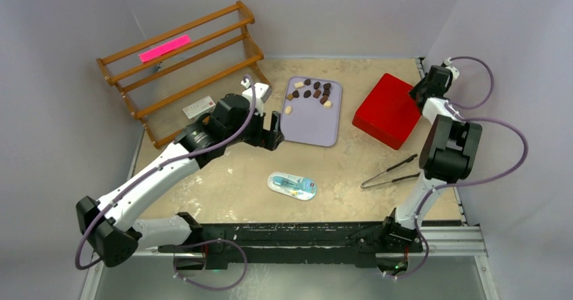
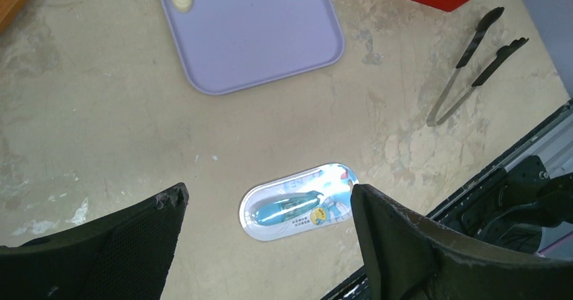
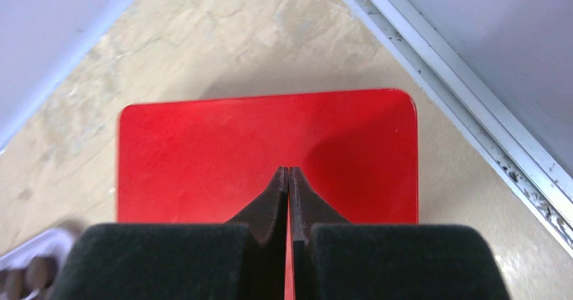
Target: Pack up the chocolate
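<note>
A: Where is the chocolate (image 1: 312,90)?

B: It is on the lavender tray (image 1: 317,128), scattered over the tray's far end. Dark brown and pale pieces lie loose there, and one pale piece sits alone by the tray's left edge.

A: And the left gripper (image 2: 267,195)?

B: Its jaws are spread wide with nothing between them. It hovers over the table just left of the tray's near corner. From its wrist camera the oval blue-and-white packet (image 2: 299,203) shows flat on the table below, between the two fingers.

A: What about the right gripper (image 3: 289,173)?

B: Its pads are pressed together and hold nothing. It hangs above the red box (image 3: 267,155), at the far right of the table.

A: How does the box sit relative to the tray?

B: It is to the tray's right and apart from it, turned at an angle to the table edge.

A: Anything else?

B: Metal tongs (image 1: 390,173) with black tips lie on the table, nearer than the box and just left of the right arm. A wooden rack (image 1: 203,77) stands in the far left corner, with a pink strip (image 1: 164,48) on its top shelf.
</note>
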Controlling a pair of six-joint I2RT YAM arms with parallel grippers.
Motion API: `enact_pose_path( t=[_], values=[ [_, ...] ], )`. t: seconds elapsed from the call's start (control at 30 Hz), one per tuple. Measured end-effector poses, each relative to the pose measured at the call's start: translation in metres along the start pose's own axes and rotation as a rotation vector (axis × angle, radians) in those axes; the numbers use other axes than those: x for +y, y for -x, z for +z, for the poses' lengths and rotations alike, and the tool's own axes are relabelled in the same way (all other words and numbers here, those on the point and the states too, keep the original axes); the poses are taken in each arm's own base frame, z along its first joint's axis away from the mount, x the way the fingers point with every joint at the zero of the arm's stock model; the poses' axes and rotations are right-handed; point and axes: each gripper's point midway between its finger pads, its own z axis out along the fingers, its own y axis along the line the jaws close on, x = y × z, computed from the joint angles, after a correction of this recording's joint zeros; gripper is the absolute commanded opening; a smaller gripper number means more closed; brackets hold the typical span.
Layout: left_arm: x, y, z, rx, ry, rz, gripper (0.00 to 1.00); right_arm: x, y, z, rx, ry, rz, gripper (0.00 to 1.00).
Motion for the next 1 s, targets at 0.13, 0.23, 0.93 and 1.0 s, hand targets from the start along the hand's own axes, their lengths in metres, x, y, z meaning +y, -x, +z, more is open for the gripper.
enact_pose_path(
  t=[0.13,0.23,0.93,1.0],
  values=[
    [0.008,-0.017,-0.015,0.006,0.004,0.033,0.87,-0.013,-0.010,0.033,0.033,-0.071,-0.015,0.00],
    [0.013,-0.029,-0.019,0.013,0.010,0.044,0.87,-0.010,-0.006,0.039,0.040,-0.096,-0.028,0.00],
    [0.028,-0.026,-0.035,-0.051,0.068,0.084,0.86,0.110,-0.053,0.005,0.097,0.069,-0.207,0.00],
    [0.029,-0.025,-0.036,-0.056,0.074,0.084,0.86,0.094,-0.080,0.006,0.158,0.043,-0.207,0.00]
  ],
)
